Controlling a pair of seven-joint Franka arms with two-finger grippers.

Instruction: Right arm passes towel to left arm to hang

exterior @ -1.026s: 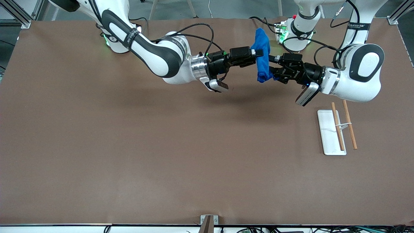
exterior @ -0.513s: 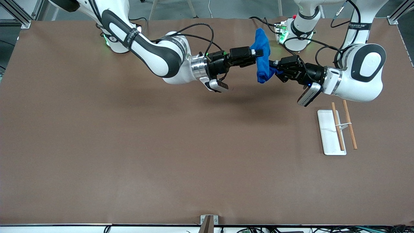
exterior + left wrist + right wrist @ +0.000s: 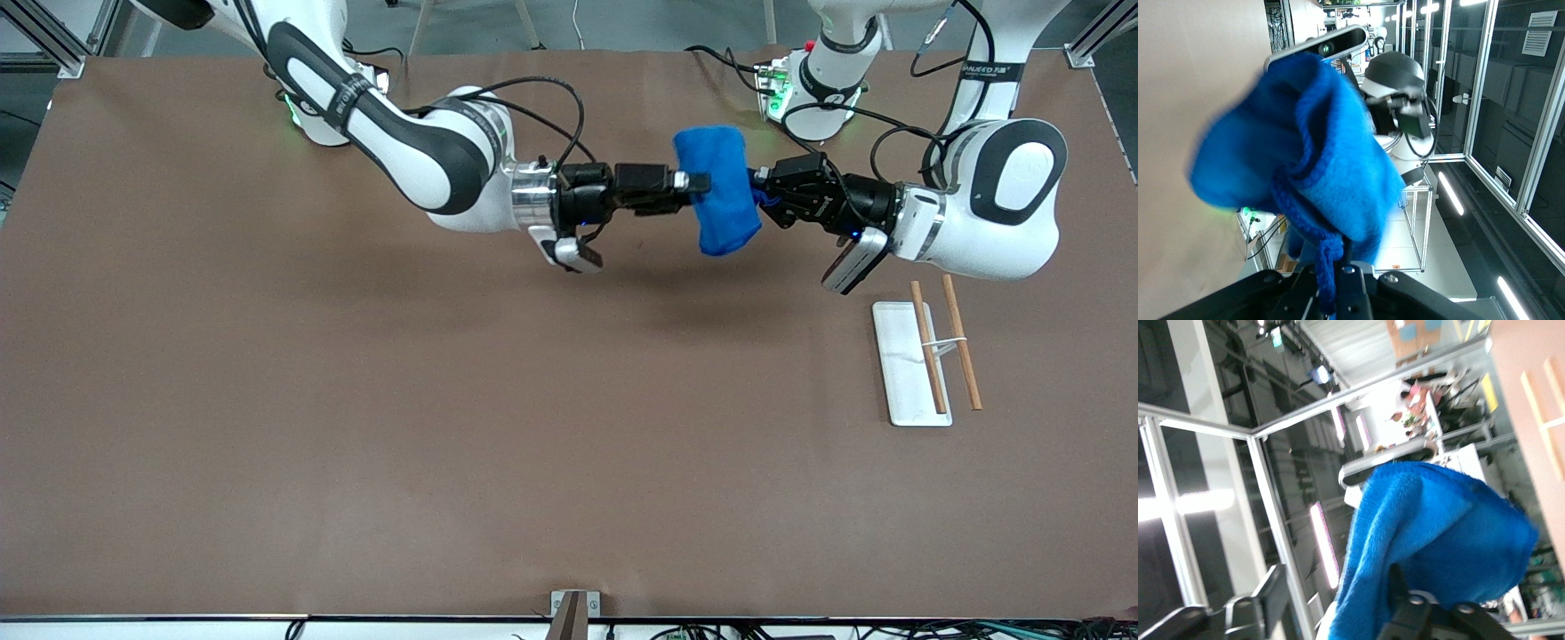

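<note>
Surface: brown tabletop, wide and flat, with both arm bases along its edge farthest from the front camera.
Towel: the blue towel hangs bunched in the air between the two arms, over the tabletop near the left arm's base.
Left end effector: the left end effector is clenched on the towel's edge; in the left wrist view the cloth bulges right above its fingers.
Right end effector: the right end effector sits against the towel from the right arm's end; the right wrist view shows one finger standing apart from the cloth, so its grip looks released.
Rack: a white rack base lies toward the left arm's end, nearer the front camera than the towel, with two wooden rods above it.
</note>
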